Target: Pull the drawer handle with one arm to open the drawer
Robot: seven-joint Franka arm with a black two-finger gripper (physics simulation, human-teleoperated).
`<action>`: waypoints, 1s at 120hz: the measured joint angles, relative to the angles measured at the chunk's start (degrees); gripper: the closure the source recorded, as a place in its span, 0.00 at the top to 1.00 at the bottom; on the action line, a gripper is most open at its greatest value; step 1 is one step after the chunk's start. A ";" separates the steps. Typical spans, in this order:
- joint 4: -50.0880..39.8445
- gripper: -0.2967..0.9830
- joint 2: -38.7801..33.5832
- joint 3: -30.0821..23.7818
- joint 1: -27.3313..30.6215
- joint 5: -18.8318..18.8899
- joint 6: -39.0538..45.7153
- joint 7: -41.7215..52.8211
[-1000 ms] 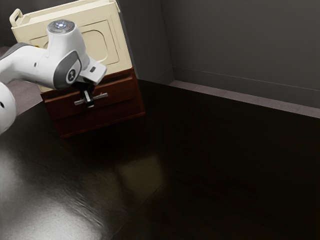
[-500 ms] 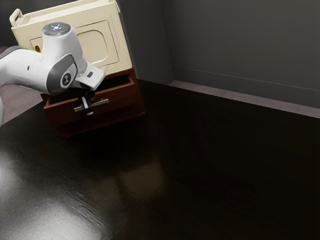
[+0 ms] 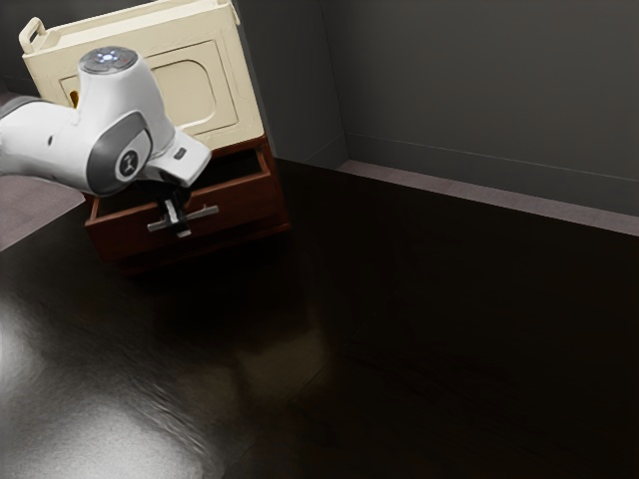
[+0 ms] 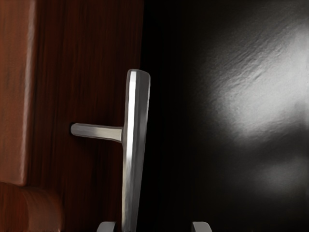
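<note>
The gripper (image 3: pixel 177 222) is at the middle of the metal handle (image 3: pixel 207 211) on the reddish-brown drawer (image 3: pixel 245 200), which stands partly out of its cabinet. In the wrist view the gripper (image 4: pixel 154 227) has its two fingertips wide apart at the lower edge. Between them passes the handle (image 4: pixel 136 111), close to the fingertip on the drawer's side and well away from the other, so the gripper is open around it. Behind the handle is the wooden drawer front (image 4: pixel 96 58). The hand hides part of the drawer's dark interior in the exterior view.
A cream-coloured box-like unit (image 3: pixel 185 92) with a raised side handle rests on top of the cabinet. Dark glossy floor (image 3: pixel 399 329) stretches in front of the drawer, and a grey wall (image 3: pixel 479 90) stands behind.
The drawer has gone from closed to partly open, its front and handle coming outward from the cabinet. My hand has moved outward with the handle.
</note>
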 joint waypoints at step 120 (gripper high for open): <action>-9.02 0.31 -8.10 -1.32 0.00 -0.73 0.47 0.96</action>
